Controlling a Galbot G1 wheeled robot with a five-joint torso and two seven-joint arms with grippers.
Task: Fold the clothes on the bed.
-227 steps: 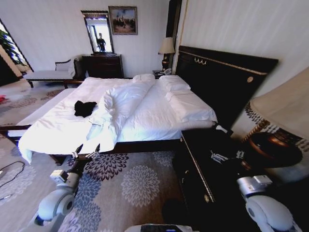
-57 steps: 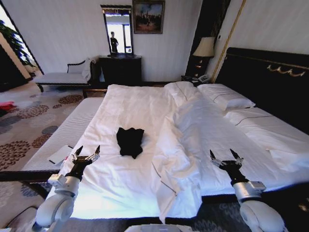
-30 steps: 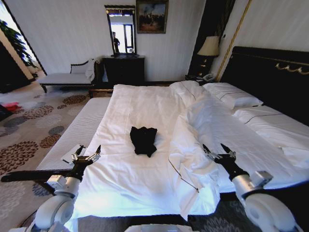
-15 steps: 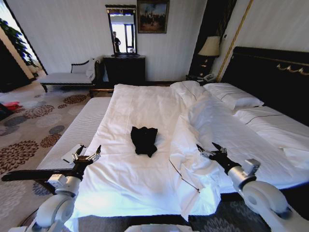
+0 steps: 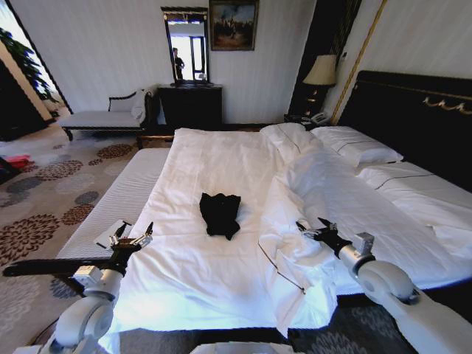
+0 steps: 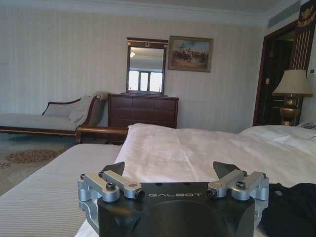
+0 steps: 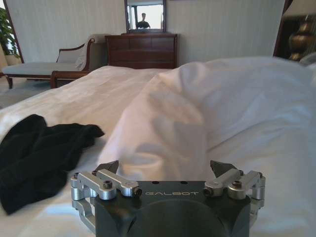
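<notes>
The clothes are a crumpled black heap lying mid-bed on the white sheet of the bed. My left gripper hovers open at the bed's near-left corner, well short of the clothes. In the left wrist view the left gripper is open and the clothes lie off to one side. My right gripper is open above the bunched white duvet, to the right of the clothes. The right wrist view shows the open right gripper low over the sheet, the clothes lying beside the duvet fold.
A striped bench runs along the bed's left side with a paper pad on it. A dark wooden rail lies near my left arm. Pillows and the dark headboard are at right. A chaise and dresser stand by the far wall.
The view shifted as I came round to face the bed, then settled. In the last second my right gripper has reached forward and left over the duvet. The left arm has stayed put.
</notes>
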